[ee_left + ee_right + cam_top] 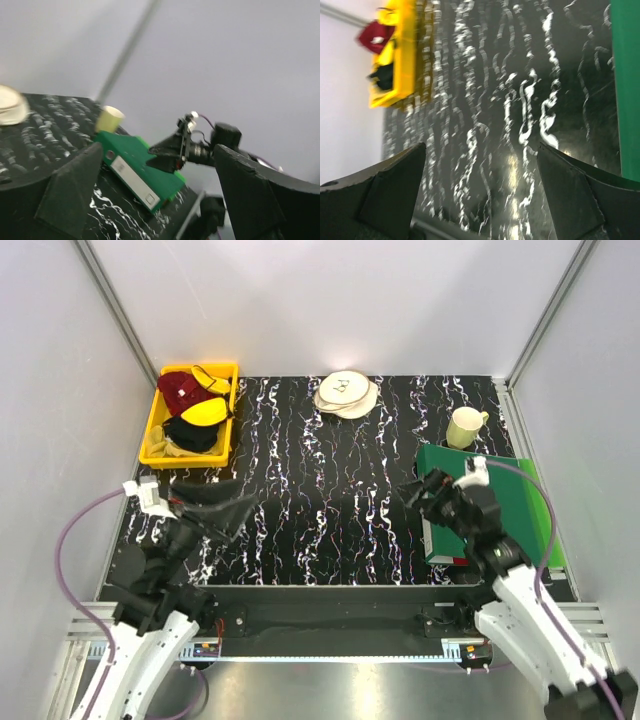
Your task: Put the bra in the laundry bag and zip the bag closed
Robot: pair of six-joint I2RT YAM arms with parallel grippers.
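The cream-white round laundry bag lies shut at the far middle of the black marbled table; its edge shows in the left wrist view. A mustard-yellow piece of fabric, probably the bra, lies at the near end of the yellow bin, partly under a black garment. My left gripper is open and empty, high over the table just near of the bin; in its own view the jaws stand wide apart. My right gripper is open and empty at the left edge of the green binder, and its own view looks towards the bin.
The bin also holds a dark red garment and a bright yellow garment with black trim. A green binder lies at the right, under the right arm. A pale yellow mug stands behind it. White walls close in the table.
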